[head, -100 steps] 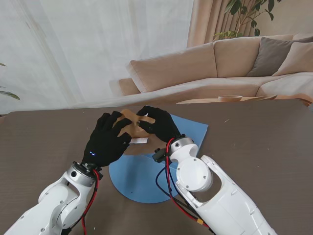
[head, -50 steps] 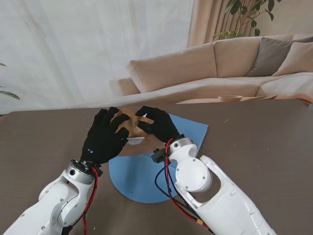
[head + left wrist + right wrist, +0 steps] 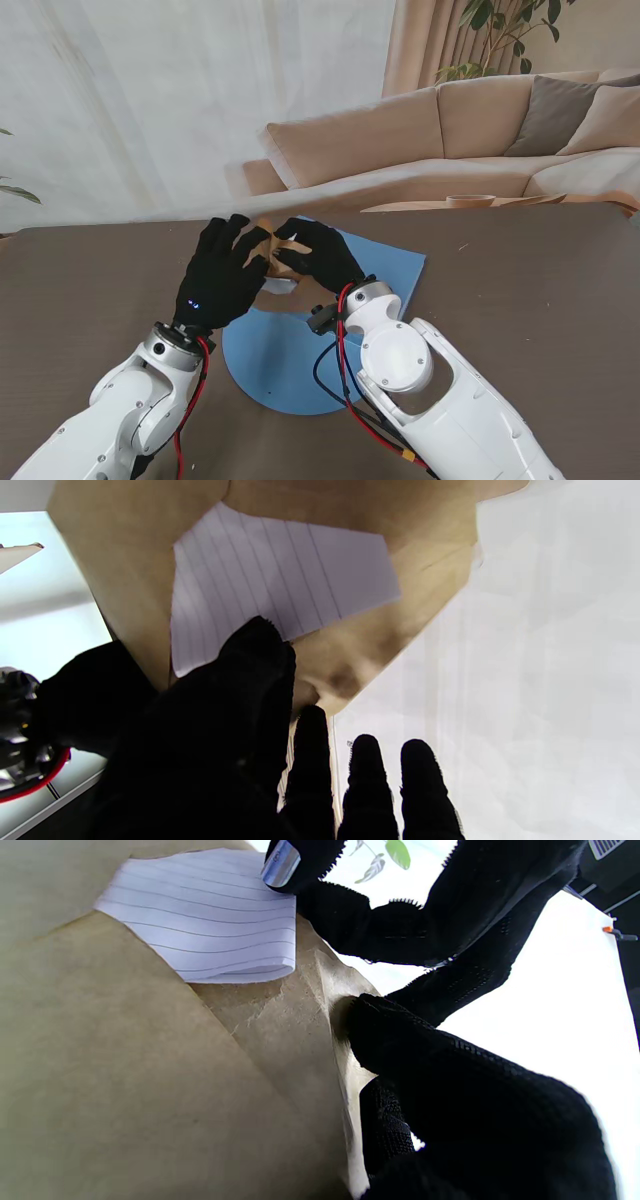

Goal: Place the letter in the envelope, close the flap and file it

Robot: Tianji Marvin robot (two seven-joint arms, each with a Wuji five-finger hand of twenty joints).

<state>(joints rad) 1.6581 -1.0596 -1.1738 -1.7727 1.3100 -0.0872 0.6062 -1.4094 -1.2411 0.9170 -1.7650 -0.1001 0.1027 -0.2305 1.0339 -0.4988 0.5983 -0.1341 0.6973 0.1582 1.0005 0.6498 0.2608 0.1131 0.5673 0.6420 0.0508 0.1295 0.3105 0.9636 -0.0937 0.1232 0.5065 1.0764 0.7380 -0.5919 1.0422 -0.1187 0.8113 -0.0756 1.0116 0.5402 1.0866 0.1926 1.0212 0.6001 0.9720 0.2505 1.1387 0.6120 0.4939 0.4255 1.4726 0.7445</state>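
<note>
Both black-gloved hands — left hand [image 3: 222,275], right hand [image 3: 318,254] — grip the brown paper envelope [image 3: 275,247] above the blue mat [image 3: 300,360]; the white lined letter [image 3: 280,590] sits half inside.

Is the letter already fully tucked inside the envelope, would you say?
No, a good part of the lined letter sticks out past the brown envelope mouth.

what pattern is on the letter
White letter with thin dark ruled lines, clearest in the left wrist view.
</note>
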